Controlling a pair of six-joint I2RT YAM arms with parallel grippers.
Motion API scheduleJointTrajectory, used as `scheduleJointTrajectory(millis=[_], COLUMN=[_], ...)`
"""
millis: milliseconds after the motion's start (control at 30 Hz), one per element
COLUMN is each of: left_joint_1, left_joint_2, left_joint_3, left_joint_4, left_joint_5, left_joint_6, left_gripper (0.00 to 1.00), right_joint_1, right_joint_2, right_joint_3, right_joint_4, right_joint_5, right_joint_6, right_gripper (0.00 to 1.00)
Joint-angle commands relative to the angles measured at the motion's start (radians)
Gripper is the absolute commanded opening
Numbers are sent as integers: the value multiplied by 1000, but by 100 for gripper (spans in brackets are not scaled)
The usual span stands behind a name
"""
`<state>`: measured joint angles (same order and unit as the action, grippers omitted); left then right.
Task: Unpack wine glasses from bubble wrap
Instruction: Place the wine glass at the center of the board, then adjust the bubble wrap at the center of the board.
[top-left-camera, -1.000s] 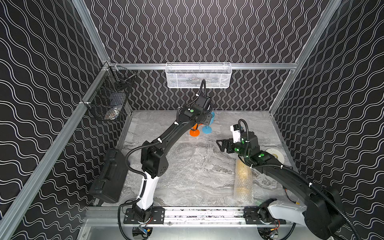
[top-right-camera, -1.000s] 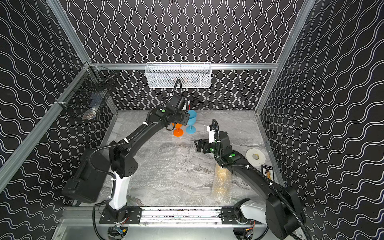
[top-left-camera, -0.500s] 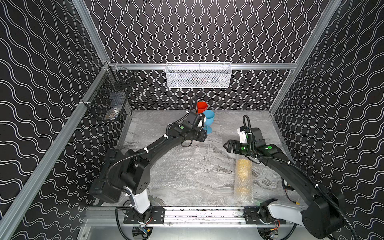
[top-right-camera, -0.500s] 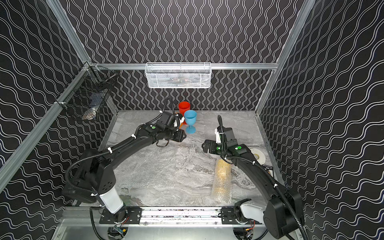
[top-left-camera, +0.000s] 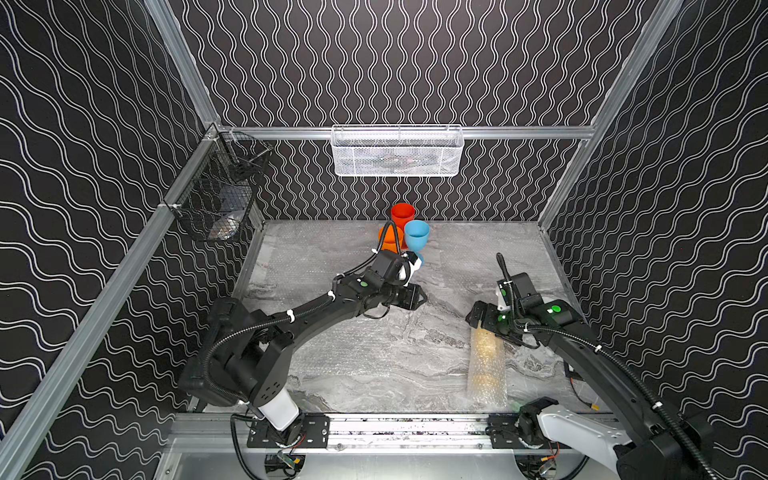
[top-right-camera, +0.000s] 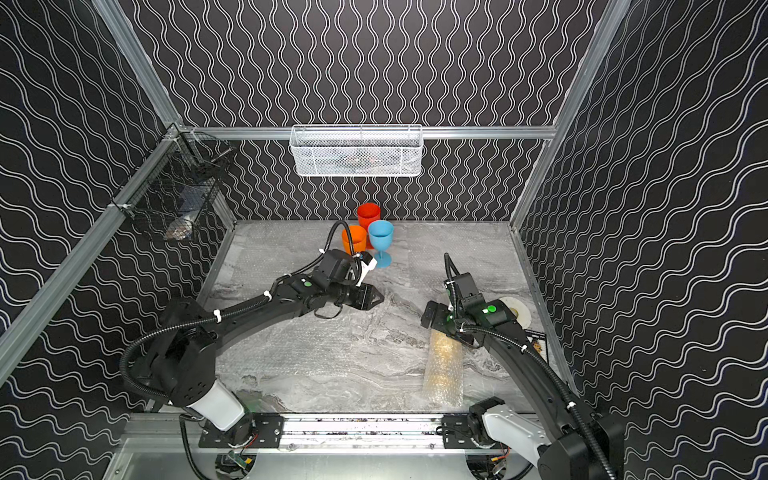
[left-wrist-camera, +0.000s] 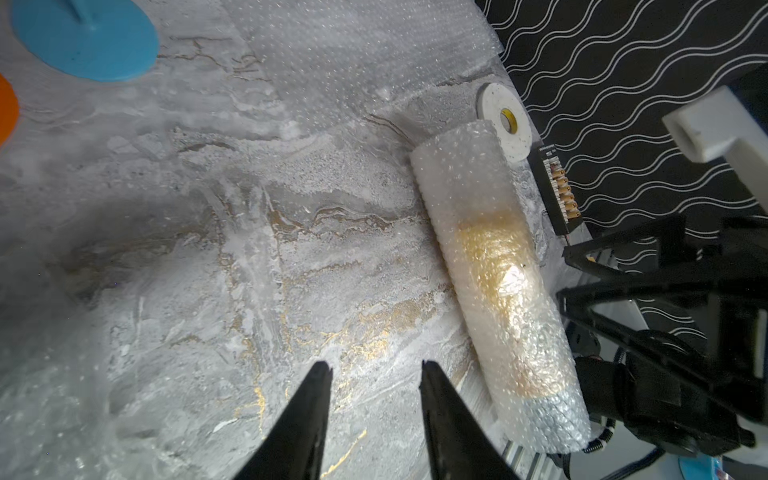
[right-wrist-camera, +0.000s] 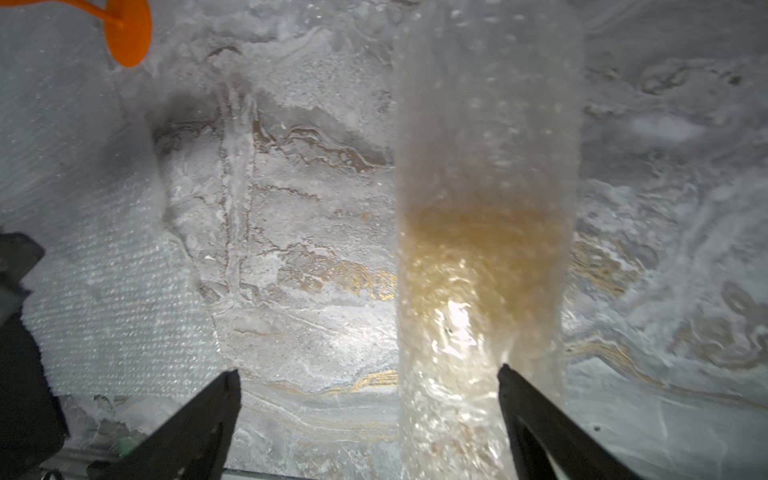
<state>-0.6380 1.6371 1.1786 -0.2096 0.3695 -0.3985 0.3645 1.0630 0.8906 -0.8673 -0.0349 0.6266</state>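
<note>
Evidently the step in hand is the last package. The red goblet (top-left-camera: 403, 214), orange goblet (top-left-camera: 390, 243) and light blue goblet (top-left-camera: 416, 236) stand bare and upright in a close group at the back of the marbled tabletop (top-left-camera: 374, 365). The yellow goblet (left-wrist-camera: 498, 266) shows only as a golden blur inside a bubble-wrap tube (top-left-camera: 486, 365), which lies on its side at the front right, with a tape roll (left-wrist-camera: 505, 120) just beside its far end.

The right gripper (right-wrist-camera: 369, 372) hangs over that far end with its jaws spread wide and holding nothing. In its wrist view one finger sits over the tube and the other over bare table, so the jaws are off-centre. Whether it touches the wrap cannot be told. The left gripper (left-wrist-camera: 375, 365) is over mid-table, well apart from the tube, jaws part-spread and empty.

Recommended procedure:
- Centre the right jaws across the tube before closing.
- Pinch the pale, empty end of the wrap, not the goblet.
- Bring the left gripper to a loose edge and peel outward.
- Keep clear of the flat bubble wrap sheets (left-wrist-camera: 353, 54); they may drag along.
</note>
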Motion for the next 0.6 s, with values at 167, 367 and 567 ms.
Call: scheduleJointTrajectory(millis=[167,367,567], left_joint_1=[-34,-43,-45], left_joint_2=[-22,-22,-19], left_joint_3=[-37,-41,-71], left_joint_4=[55,33,55], left_joint_5=[43,42,48], left_joint_6=[-21,-2,-26], left_gripper=[41,41,41], right_joint_1=[-10,8,117], right_joint_2=[33,67,133], right_joint_3=[-58,-61,-38], right_joint_4=[-25,51,169], right_joint_5=[24,-47,-118], right_joint_6=[60,52,112], right_gripper=[98,96,96])
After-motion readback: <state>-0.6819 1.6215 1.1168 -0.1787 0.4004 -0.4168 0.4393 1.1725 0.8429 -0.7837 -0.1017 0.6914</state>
